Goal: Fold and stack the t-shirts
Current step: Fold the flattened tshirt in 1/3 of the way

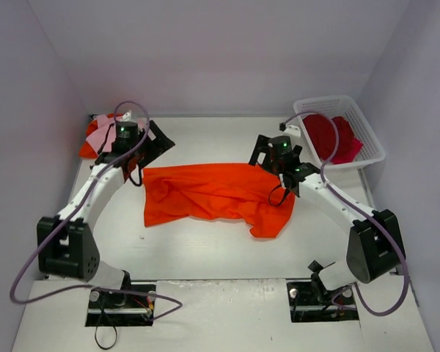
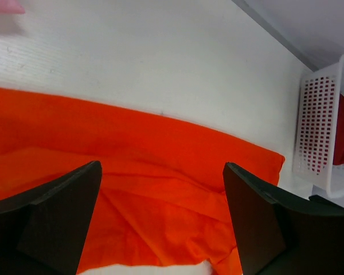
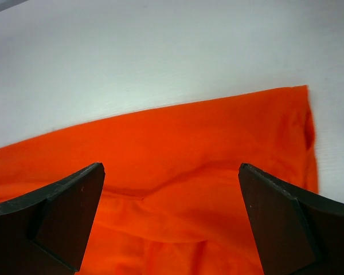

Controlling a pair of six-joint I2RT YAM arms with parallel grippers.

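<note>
A bright orange t-shirt (image 1: 213,194) lies spread and wrinkled across the middle of the table, folded over itself along its length. My left gripper (image 1: 155,141) hovers open over the shirt's far left corner, with only orange cloth (image 2: 132,154) between its fingers (image 2: 57,217). My right gripper (image 1: 264,154) stands open above the far right corner, and the orange shirt (image 3: 178,132) lies beneath it untouched. A pale pink t-shirt (image 1: 99,132) rests at the back left on some orange-red cloth (image 1: 84,150). A crimson t-shirt (image 1: 334,138) sits in the basket.
The white lattice basket (image 1: 367,125) stands at the back right, also seen in the left wrist view as the basket (image 2: 318,132). Pale walls close in the table on three sides. Both arm bases are at the near edge.
</note>
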